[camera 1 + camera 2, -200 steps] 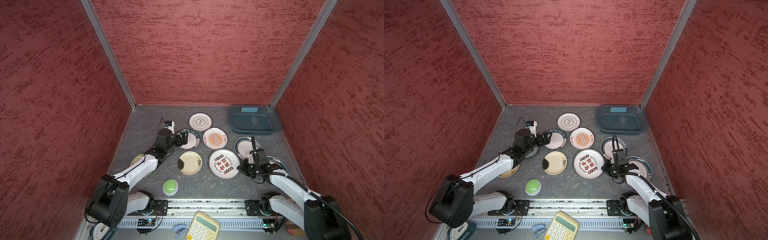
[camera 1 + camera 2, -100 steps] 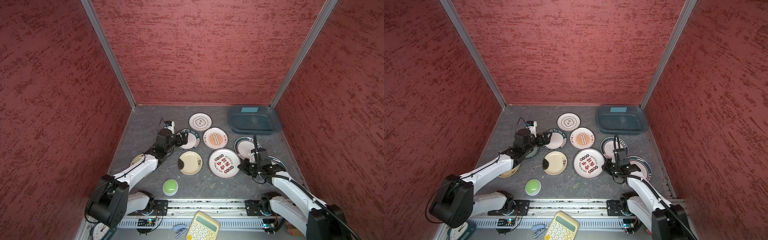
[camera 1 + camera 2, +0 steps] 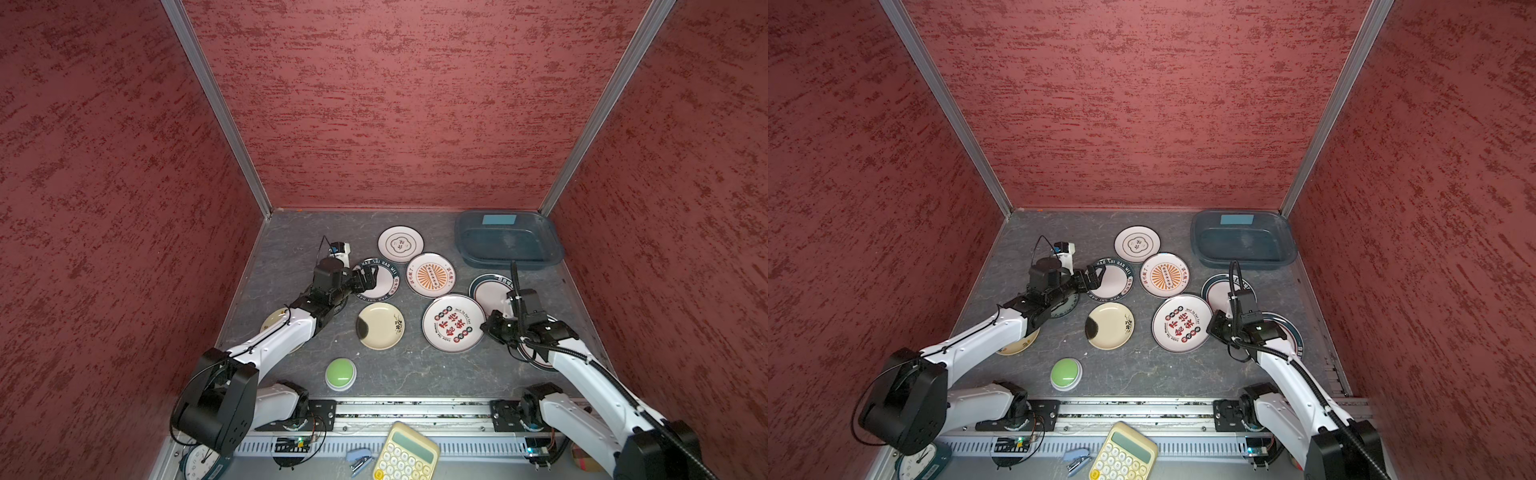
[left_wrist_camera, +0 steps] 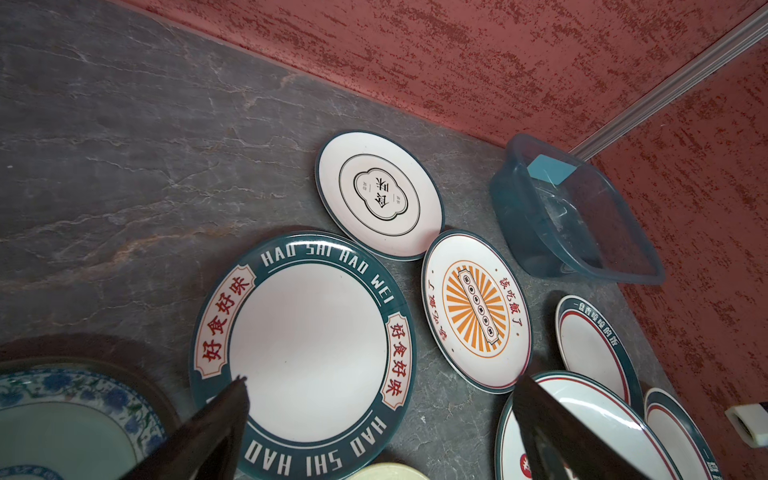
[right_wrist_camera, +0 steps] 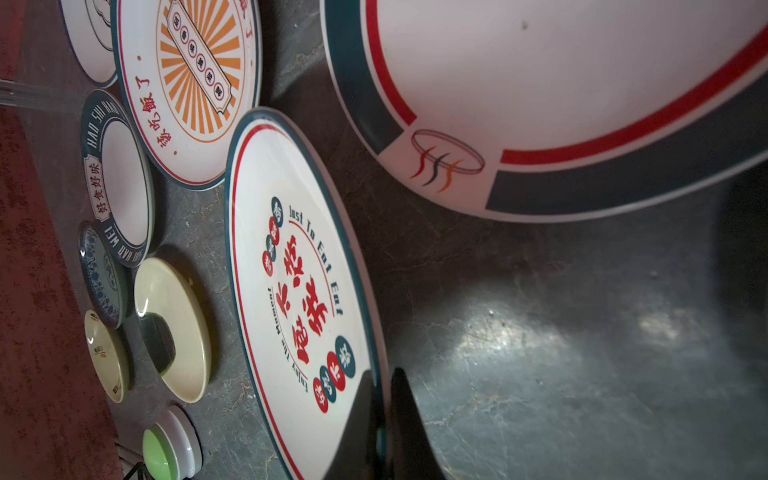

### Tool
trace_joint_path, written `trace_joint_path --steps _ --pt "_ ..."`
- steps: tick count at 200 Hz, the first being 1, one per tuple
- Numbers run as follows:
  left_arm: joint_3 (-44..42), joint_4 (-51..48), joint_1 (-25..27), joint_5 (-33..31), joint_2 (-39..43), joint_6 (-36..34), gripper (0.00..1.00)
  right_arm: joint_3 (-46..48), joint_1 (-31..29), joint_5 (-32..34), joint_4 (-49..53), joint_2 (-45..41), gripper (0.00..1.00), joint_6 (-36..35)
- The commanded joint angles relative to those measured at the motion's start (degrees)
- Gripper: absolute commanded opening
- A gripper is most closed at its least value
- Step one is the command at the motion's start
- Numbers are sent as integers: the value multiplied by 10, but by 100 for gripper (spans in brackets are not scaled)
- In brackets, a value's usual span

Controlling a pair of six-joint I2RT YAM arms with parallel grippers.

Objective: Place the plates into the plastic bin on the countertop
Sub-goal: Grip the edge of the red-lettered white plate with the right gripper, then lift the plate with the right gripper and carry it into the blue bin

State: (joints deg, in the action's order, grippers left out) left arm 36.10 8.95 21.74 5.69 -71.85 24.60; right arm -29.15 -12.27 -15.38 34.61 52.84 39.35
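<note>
Right end effector pinched narrow on rim of red-print plate: glossy, round, shallow, dark-green edge. Left end effector spread wide over lettered green-rim plate; touching or not, hard to tell. Nine plates in all, some half hidden under arms, all but the red-print one on desk of dark grey stone-look with pale veins. One plastic bin, translucent blue-grey, rounded corners, at back right corner. One green dome button near front.

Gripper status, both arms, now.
Left gripper: open, holding nothing, over the HAO SHI HAO WEI plate.
Right gripper: closed on the rim of the Just To Eat Eat plate.
</note>
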Motion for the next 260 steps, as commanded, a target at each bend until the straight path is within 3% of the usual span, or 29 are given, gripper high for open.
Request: trace_joint_path --steps 1,81,111,188,221,260 --pt "13 1 -3 16 -6 -7 99 -34 -1 48 48 -6 0 -14" --pt "7 11 -3 36 -6 -8 100 -109 0 57 94 -18 0 -12" --pt "6 19 -3 51 -7 -8 99 -138 0 40 69 -15 0 19" --pt "-4 44 -1 90 -4 -12 100 -206 4 72 -38 23 0 35" --pt "-24 89 3 130 5 -26 100 -244 32 53 -81 64 0 42" --pt "-32 94 14 136 30 -44 100 -283 76 59 -110 122 0 37"
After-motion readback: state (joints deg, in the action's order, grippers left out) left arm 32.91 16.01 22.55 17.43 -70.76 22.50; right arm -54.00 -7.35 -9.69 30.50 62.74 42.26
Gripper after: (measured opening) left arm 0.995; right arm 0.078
